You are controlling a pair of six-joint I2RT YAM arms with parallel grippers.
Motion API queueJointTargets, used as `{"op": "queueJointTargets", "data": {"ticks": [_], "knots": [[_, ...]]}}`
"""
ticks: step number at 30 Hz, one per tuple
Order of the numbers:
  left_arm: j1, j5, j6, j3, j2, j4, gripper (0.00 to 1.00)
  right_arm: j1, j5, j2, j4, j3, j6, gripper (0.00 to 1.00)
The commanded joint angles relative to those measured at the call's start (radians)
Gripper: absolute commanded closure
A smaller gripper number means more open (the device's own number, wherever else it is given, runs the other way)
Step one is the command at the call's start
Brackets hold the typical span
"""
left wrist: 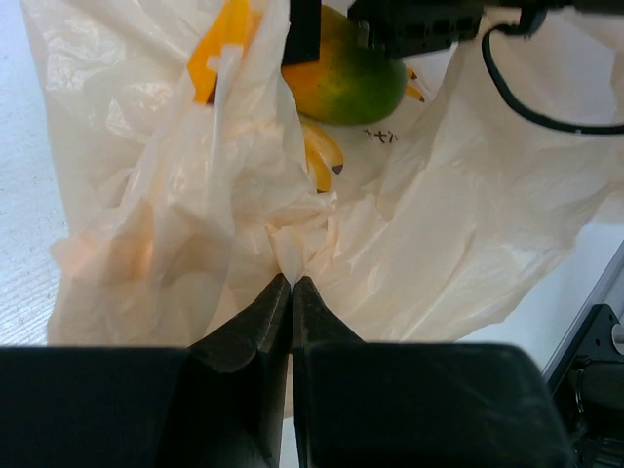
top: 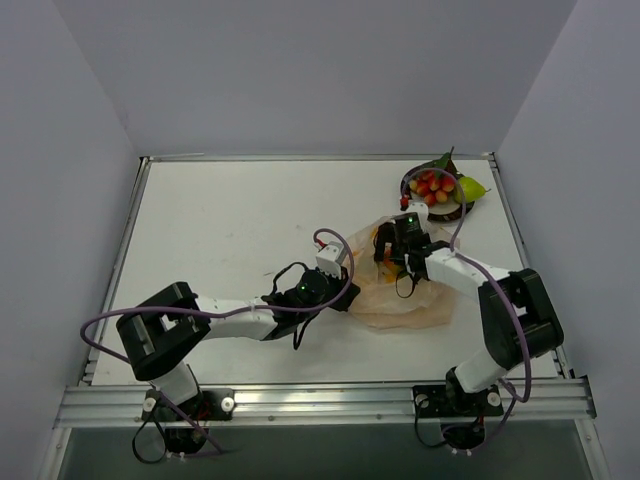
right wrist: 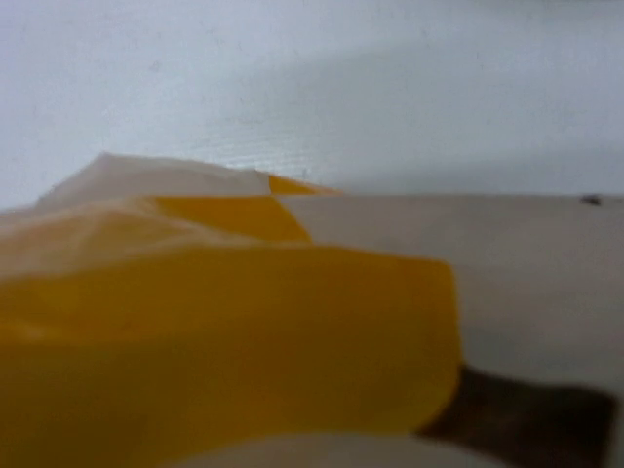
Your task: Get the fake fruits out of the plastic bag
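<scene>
The left fingers (left wrist: 255, 327) are pressed together on a pinched fold of the plastic bag (left wrist: 439, 214), low at its near edge; the right fingers (left wrist: 304, 34) reach into the bag's mouth just beside the mango (left wrist: 346, 83); whether they stand apart or together I cannot tell, since their own camera shows only a yellow-orange blur; the mango lies inside the bag on the tabletop (top: 230, 220), while the berries (top: 432, 186) and lemon (top: 471, 188) already sit on the plate (top: 408, 183) beyond. The step looks like fetching the mango; to do it well, the left pinch should hold the film down and taut; the right fingers should straddle the mango across its middle, catch no film, close gently on the glossy skin, then draw out along the opening.
</scene>
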State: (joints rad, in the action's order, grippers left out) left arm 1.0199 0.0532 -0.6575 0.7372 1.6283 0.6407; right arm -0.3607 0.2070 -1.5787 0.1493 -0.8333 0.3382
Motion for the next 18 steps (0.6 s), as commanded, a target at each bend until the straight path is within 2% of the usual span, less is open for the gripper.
{"op": "queueJointTargets", "data": {"ticks": [1, 5, 11, 18], "knots": [[-0.004, 0.010, 0.012, 0.014, -0.025, 0.025, 0.98, -0.007, -0.034, 0.092, -0.017, 0.063, 0.056, 0.03], [-0.004, 0.010, 0.013, 0.016, -0.024, 0.027, 0.98, -0.015, -0.011, 0.147, -0.062, 0.086, 0.093, 0.00], [-0.004, 0.011, 0.013, 0.014, -0.027, 0.025, 0.98, -0.032, 0.002, 0.183, -0.102, 0.108, 0.127, 0.03], [-0.004, 0.008, 0.013, 0.014, -0.028, 0.027, 0.98, -0.023, 0.057, 0.106, -0.087, 0.102, 0.131, 0.10]]}}
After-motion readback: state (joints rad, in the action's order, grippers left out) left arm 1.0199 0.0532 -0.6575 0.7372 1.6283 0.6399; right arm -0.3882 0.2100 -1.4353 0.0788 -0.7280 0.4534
